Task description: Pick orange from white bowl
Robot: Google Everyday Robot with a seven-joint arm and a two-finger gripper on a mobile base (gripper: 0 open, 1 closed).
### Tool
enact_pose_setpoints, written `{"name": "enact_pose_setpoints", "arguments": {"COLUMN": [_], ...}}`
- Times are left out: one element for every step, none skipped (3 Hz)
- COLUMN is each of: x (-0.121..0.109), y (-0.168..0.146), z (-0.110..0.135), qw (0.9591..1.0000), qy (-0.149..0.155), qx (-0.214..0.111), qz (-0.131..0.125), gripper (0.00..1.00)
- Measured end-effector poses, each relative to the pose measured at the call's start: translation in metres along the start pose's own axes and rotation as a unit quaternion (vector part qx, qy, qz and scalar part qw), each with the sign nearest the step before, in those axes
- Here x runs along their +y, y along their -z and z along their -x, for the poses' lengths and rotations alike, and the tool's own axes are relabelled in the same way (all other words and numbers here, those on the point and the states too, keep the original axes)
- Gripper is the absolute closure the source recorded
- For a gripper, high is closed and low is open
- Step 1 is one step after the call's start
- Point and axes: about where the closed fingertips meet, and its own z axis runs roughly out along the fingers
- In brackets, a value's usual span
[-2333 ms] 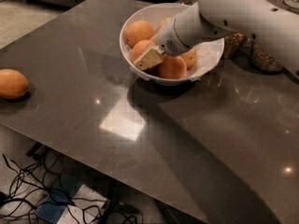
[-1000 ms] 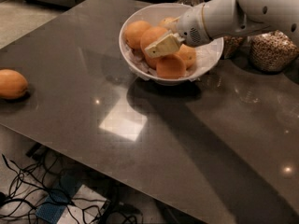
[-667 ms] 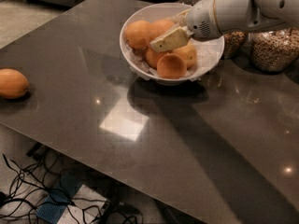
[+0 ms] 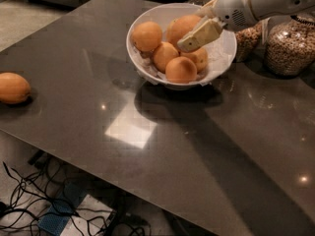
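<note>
The white bowl (image 4: 222, 63) stands at the back of the dark table and holds several oranges on a crinkled white liner. My gripper (image 4: 185, 38) reaches in from the upper right on the white arm. It is shut on the largest orange (image 4: 180, 24), held at the bowl's back at about rim height. One beige finger (image 4: 200, 34) crosses the front of this orange; the other finger is hidden behind it. Smaller oranges (image 4: 201, 59) lie at the left (image 4: 146, 36), the middle (image 4: 164, 56), the front (image 4: 180, 69) and under the finger.
An oval orange fruit (image 4: 13, 88) lies alone at the table's left edge. Two glass jars of grain (image 4: 289, 45) (image 4: 249, 39) stand right of the bowl. Cables lie on the floor below the table's front edge.
My gripper has risen and drawn back toward the upper right, out from among the oranges. The largest orange has come up with it to the bowl's back rim.
</note>
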Motion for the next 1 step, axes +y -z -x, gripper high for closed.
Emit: {"name": "enact_pose_setpoints", "arguments": {"x": [0.0017], "y": [0.0014], "z": [-0.0021], "qw": [1.0], "qy": [0.001], "qx": [0.004], "qz": [0.004], "gripper": [1.0]}}
